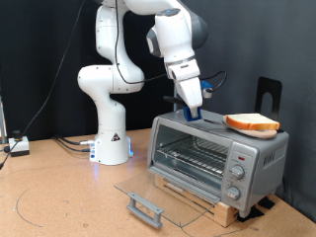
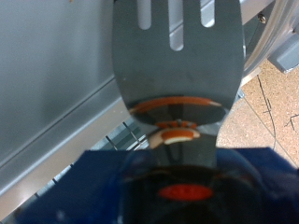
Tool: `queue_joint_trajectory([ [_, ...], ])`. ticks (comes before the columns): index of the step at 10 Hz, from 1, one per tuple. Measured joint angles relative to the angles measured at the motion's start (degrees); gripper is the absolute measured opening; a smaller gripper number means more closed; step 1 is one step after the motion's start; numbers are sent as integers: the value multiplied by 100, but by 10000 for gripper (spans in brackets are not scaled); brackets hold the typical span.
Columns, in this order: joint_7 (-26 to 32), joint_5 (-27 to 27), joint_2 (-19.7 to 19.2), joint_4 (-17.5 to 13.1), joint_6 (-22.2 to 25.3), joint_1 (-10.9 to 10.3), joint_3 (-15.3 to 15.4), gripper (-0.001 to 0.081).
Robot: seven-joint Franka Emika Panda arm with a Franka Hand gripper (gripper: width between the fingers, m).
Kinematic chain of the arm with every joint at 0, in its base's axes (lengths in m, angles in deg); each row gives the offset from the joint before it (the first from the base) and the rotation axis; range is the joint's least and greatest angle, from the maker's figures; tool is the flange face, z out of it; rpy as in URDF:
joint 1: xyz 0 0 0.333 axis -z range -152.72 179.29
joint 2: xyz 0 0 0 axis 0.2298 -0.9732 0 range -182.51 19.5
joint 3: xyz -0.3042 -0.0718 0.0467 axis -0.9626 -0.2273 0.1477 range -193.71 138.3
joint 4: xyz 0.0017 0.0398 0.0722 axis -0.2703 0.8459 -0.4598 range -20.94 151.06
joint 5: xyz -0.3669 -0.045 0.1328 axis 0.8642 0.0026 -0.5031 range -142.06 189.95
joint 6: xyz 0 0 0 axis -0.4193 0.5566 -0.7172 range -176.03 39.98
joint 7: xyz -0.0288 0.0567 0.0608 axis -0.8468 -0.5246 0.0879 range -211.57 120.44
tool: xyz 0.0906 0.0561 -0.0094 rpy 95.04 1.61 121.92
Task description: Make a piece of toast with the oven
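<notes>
while the oven (image 1: 217, 153) stands with its glass door (image 1: 158, 200) swung fully down and open, the piece of toast (image 1: 253, 123) lies on the oven's roof near the roof's right edge in the exterior view. the wire rack (image 1: 193, 160) inside shows nothing on it. the gripper (image 1: 192, 115) hangs over the roof's left part, just above it, clamped on the handle of a dark slotted spatula (image 2: 177, 56); the wrist view shows the blade reaching ahead over the silver roof. a black stand (image 1: 269, 95) rises behind the oven.
</notes>
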Motion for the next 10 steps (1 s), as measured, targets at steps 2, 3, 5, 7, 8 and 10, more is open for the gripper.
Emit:
queue_joint_trajectory([
  [2, 0, 0, 10, -5, 0, 0, -2, 410],
  [3, 1, -2, 22, -7, 6, 0, -3, 410],
  [5, 5, -5, 48, -7, 36, 0, -16, 410],
  [7, 46, -26, 121, -26, 156, 0, -59, 410],
  [8, 55, -31, 163, -27, 201, 0, -81, 410],
  [10, 57, -45, 224, -28, 222, 0, -91, 410],
])
